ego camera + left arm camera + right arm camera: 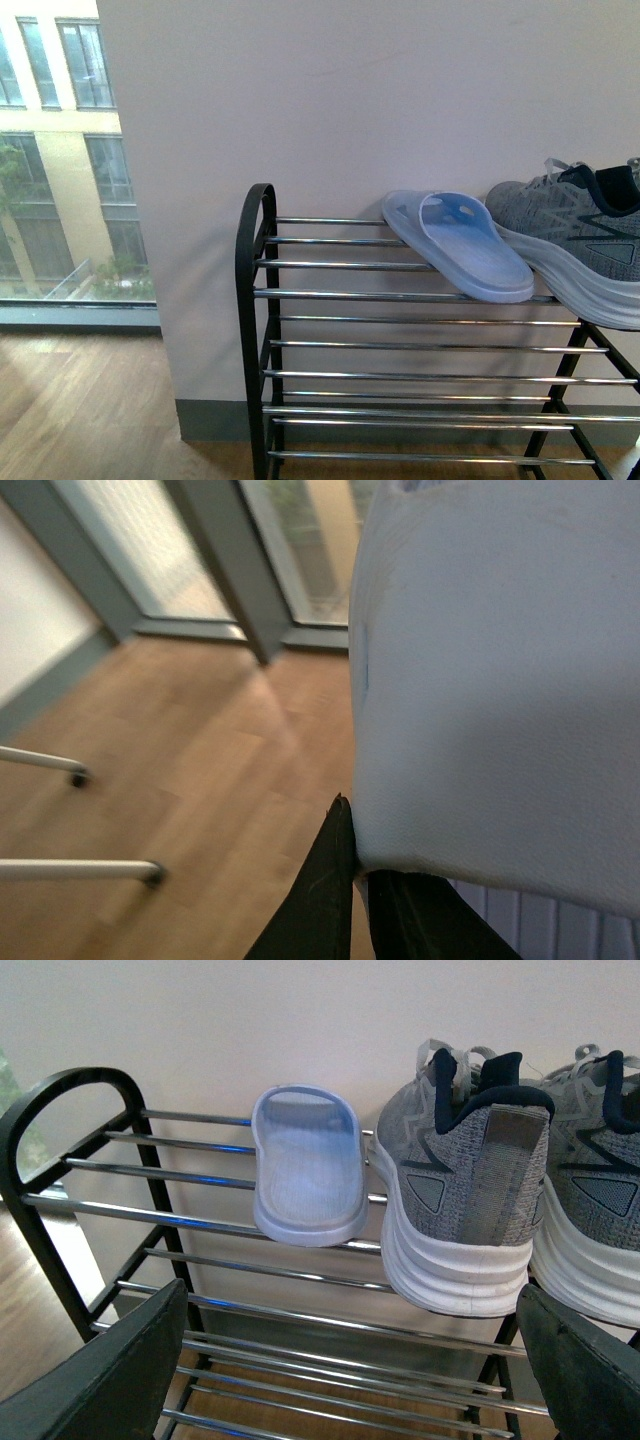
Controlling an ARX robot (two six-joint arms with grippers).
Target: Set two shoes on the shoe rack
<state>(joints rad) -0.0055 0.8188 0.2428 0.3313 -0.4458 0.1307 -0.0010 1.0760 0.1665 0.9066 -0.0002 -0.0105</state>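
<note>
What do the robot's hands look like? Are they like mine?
Not like yours. In the right wrist view, the right hand has two dark, flat fingers, matte grey-black and blunt, spread wide apart. In the left wrist view, the left hand shows two thin black fingertips tapering to a point. No cables or markings show. The front view shows neither arm.

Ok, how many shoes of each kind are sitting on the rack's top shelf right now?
Grey knit sneakers: 2
Pale blue slide sandals: 1
Total on the shoe rack: 3
</note>
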